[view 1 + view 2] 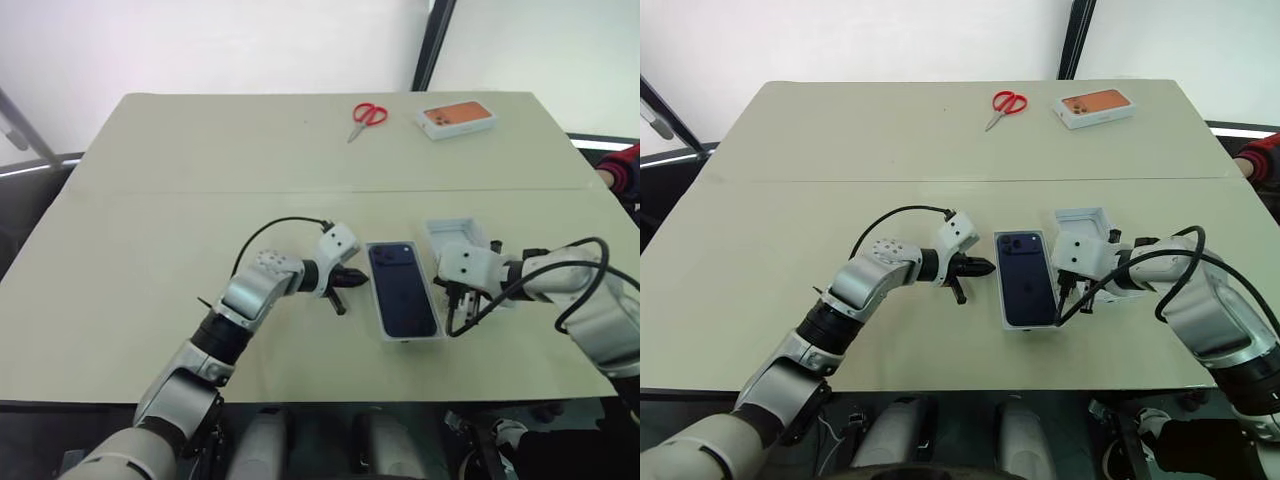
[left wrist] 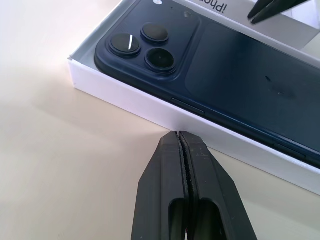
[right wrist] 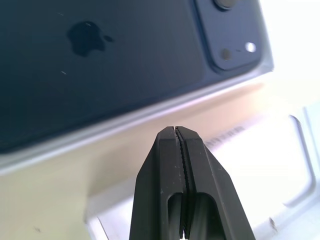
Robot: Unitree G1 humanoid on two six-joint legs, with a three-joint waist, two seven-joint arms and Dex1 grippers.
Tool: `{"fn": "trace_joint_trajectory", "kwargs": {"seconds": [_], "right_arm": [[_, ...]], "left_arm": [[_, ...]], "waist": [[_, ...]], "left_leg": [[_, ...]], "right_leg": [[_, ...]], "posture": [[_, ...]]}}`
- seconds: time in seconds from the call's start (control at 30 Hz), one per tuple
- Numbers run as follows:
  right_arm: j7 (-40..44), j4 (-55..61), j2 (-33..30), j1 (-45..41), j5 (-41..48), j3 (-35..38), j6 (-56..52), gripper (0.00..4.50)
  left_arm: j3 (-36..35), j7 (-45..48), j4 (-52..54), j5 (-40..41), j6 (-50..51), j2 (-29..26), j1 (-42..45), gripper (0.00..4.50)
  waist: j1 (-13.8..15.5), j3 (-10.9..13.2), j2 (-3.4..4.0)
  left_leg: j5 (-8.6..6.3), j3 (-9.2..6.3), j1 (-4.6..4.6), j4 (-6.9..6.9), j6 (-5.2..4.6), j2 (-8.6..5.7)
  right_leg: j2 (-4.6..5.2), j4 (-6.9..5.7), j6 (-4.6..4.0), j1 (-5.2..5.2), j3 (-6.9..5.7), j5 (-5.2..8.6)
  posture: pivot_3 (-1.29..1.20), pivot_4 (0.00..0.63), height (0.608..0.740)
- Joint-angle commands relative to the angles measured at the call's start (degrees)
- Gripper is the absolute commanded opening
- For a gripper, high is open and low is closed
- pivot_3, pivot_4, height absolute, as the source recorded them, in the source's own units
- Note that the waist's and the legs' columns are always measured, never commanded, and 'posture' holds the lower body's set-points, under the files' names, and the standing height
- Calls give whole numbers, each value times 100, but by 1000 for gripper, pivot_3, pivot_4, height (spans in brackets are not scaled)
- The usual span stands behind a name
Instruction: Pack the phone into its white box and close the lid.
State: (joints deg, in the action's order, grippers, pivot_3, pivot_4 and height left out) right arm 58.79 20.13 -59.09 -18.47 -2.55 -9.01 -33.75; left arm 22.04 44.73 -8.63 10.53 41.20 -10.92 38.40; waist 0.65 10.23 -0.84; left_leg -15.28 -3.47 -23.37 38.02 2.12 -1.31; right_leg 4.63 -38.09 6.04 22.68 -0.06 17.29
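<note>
My left fingers (image 2: 181,150) are pressed together on nothing, tips just short of the white box (image 2: 125,97) wall; my right fingers (image 3: 176,145) are likewise clenched empty on the box's far side. Between them the phone (image 1: 402,288) lies camera-side up, seated in the box. I judge it stiff, smooth and slippery, so I'd nudge only its edges. The lid (image 1: 455,240), just beyond my right fingers on the worktop (image 1: 150,220), looks light; I'd pinch one thin side wall.

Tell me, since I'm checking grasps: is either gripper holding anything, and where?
Nothing. Left gripper and right gripper are shut empty beside the slim navy-blue phone.
</note>
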Motion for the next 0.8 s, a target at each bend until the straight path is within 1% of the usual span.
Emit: {"fn": "trace_joint_trajectory", "kwargs": {"seconds": [0.03, 0.13, 0.17, 0.2, 0.27, 0.37, 0.4, 0.43, 0.5, 0.6, 0.8], "right_arm": [[28, 214, -83, -170, 175, 360, -123, 0], [-22, 181, 59, -357, 471, 586, -650, 0], [-52, 175, 153, -468, 639, 672, -993, 552], [-76, 180, 213, -546, 755, 721, -1239, 901], [15, 336, 168, -572, 1004, 783, -1709, 1900], [-284, 404, 242, -748, 1140, 774, -2648, 3452], [-414, 329, 344, -859, 1205, 760, -3033, 3948], [-566, 189, 472, -1017, 1259, 726, -3522, 3948], [-715, 34, 608, -1207, 1403, 672, -4125, 3948], [-870, -46, 641, -1325, 1555, 585, -4553, 3948], [-1219, -257, 832, -1500, 1834, 519, -5111, 3948]], "left_arm": [[-65, 1, 83, -17, -126, 35, 90, 66], [-123, 93, 276, 35, -103, -117, 22, 66], [-165, 134, 355, 63, -120, -187, -15, 0], [-191, 160, 406, 82, -133, -232, -39, 0], [-370, 329, 655, 186, -338, -475, -217, 0], [-655, 727, 1076, 377, -842, -918, -583, 0], [-786, 945, 1256, 462, -1149, -1126, -778, 0], [-939, 1208, 1432, 586, -1465, -1332, -983, 0], [-1224, 1642, 1642, 921, -1852, -1560, -1271, 0], [-1486, 2156, 1765, 1358, -1929, -1832, -1514, 0], [-1668, 2517, 1913, 1620, -1921, -2262, -1761, 0]], "waist": [[-1, 0, 0], [-2, 0, 0], [-10, 0, 0], [-21, 0, 1], [-22, 0, 2], [-39, 0, 4], [-50, 0, 5], [-78, -1, 8], [-96, -1, 12], [-20, 0, 14], [-15, -1, 15]], "left_leg": [[0, 0, 0, 0, 0, 0], [0, 0, 0, 0, 0, 1], [0, 0, 0, 0, 0, 2], [0, 0, 0, 0, 0, 3], [0, -1, 0, -2, 0, 6], [0, 0, -1, -5, 0, 12], [0, 0, 0, -5, 0, 13], [0, 1, 0, -6, 1, 14], [0, 2, 0, -5, 1, 14], [0, -1, -4, -6, 1, 12], [-4, 5, -5, -4, -6, 7]], "right_leg": [[0, 0, 0, 0, 0, 0], [0, 0, 0, 0, 0, 0], [0, 0, 0, 0, 0, 0], [-1, 0, 0, 1, 0, 0], [-2, -2, 0, 3, 1, 0], [-2, -1, 0, 6, 2, 0], [0, -1, -1, 6, 2, 0], [1, -2, -2, 8, 4, -1], [5, -2, -3, 7, 6, -1], [9, 3, -4, 7, 3, -1], [11, 8, -4, 6, 4, -1]], "posture": [[0, 150, 740], [0, 150, 740], [0, 150, 740], [0, 150, 740], [0, 150, 740], [0, 150, 740], [0, 150, 740], [0, 150, 740], [0, 150, 740], [0, 150, 740], [0, 150, 740]]}}
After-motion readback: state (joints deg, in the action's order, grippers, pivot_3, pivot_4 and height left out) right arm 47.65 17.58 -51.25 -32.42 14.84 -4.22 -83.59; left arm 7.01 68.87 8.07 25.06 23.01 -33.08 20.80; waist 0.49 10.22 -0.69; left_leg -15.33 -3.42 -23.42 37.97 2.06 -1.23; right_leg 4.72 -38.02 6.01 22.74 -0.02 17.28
